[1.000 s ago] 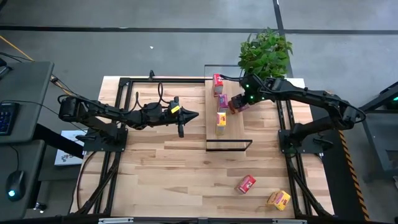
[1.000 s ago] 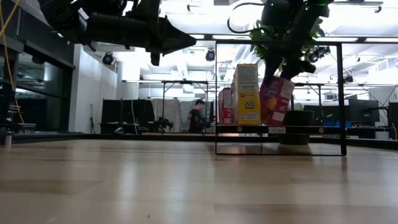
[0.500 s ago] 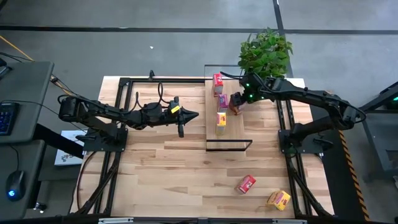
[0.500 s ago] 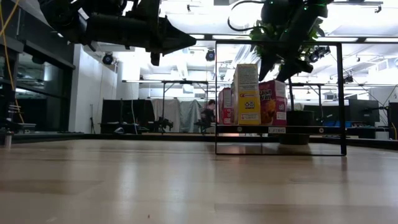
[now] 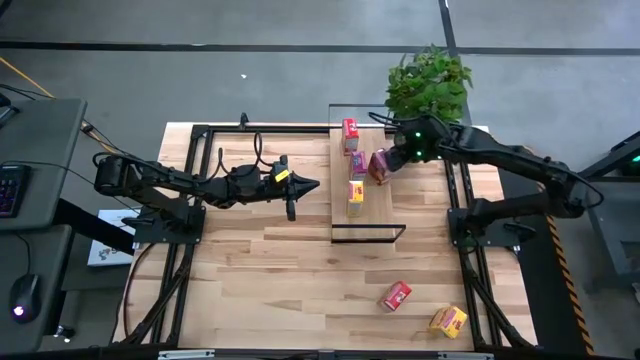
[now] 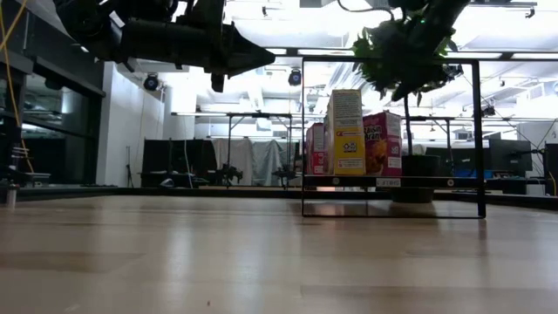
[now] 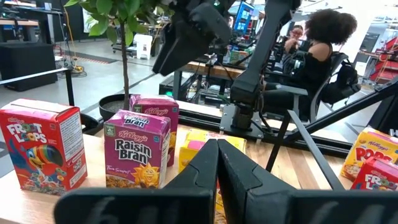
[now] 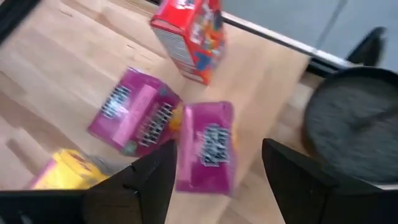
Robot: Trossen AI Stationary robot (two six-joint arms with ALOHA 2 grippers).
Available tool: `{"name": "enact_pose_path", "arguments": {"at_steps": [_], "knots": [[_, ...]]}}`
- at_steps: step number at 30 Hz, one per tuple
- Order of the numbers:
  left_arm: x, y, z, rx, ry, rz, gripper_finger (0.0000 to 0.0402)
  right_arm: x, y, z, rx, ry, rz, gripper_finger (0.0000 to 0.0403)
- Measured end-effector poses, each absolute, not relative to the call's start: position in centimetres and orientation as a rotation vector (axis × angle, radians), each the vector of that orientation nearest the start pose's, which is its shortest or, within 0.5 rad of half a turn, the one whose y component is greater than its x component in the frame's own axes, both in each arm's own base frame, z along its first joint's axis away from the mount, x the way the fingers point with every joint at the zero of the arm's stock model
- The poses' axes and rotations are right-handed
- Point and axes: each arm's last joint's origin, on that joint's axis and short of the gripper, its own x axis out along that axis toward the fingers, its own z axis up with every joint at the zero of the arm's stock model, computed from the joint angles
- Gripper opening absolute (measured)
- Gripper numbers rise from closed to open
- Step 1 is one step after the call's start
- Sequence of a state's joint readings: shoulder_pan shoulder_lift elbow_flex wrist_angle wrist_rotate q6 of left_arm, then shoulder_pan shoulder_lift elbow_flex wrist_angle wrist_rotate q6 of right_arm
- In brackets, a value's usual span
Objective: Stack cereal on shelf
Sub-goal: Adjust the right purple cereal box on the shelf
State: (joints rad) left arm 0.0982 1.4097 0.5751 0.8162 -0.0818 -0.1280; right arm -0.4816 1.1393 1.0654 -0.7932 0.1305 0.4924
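The high view looks straight down on the whole light wooden counter. The low view looks level across it. Both wrist views, close, share the pink-purple cardboard cereal boxes.

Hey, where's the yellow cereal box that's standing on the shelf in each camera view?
High view: yellow cereal box on the shelf, nearest its front end.
Low view: tall yellow box at centre, left of the Raisin Bran box.
Left wrist view: yellow box, mostly hidden behind the left tool.
Right wrist view: yellow box at the lower left edge.
Shared landmark: the Raisin Bran box beside it.
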Motion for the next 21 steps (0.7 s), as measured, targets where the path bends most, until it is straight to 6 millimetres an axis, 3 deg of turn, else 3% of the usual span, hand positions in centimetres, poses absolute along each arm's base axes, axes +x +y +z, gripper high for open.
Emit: {"name": "enact_pose_path", "arguments": {"at_steps": [5, 9, 12, 17, 21], "knots": [[28.2, 3.0, 22.1, -0.129, 0.007, 0.181, 0.0, 17.7, -10.0, 31.1, 0.511, 0.811, -0.873, 0.0192], [28.2, 3.0, 22.1, -0.129, 0.007, 0.181, 0.0, 17.0, -9.9, 30.5, 0.456, 0.892, -0.952, 0.0093], [28.2, 3.0, 22.1, -0.129, 0.007, 0.181, 0.0, 17.1, -10.0, 28.4, 0.442, 0.896, -0.948, 0.0016], [28.2, 3.0, 22.1, -0.129, 0.007, 0.181, 0.0, 17.1, -9.8, 24.0, 0.473, 0.919, -0.896, 0.0019], [28.2, 3.0, 22.1, -0.128, 0.007, 0.181, 0.0, 17.5, -9.9, 22.3, 0.461, 0.833, -0.854, 0.0005]]}}
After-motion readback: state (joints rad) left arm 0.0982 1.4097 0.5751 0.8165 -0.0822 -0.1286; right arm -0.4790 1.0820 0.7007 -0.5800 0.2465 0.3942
